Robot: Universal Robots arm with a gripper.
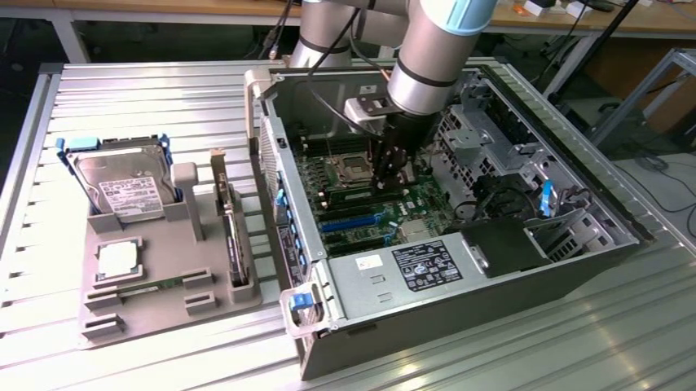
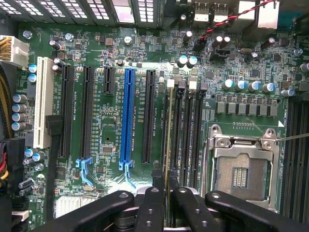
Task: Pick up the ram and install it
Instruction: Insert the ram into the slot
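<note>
The ram (image 2: 167, 135) shows edge-on as a thin, pale-edged strip running out from between my fingers (image 2: 154, 198). My gripper (image 2: 167, 193) is shut on it. The stick lines up with the memory slot closest to the long black expansion slot, beside the other dark memory slots (image 2: 186, 130). I cannot tell whether it touches that slot. In the exterior view my gripper (image 1: 386, 181) reaches down inside the open computer case (image 1: 435, 326), just over the motherboard and next to the processor socket (image 1: 354, 167).
The open processor socket (image 2: 241, 169) lies beside the memory slots, and a blue expansion slot (image 2: 128, 116) on their other side. On the exterior view's left, a grey tray (image 1: 163, 318) holds a hard drive (image 1: 120, 183), a silver-topped processor (image 1: 117, 259) and an upright dark card (image 1: 228, 220).
</note>
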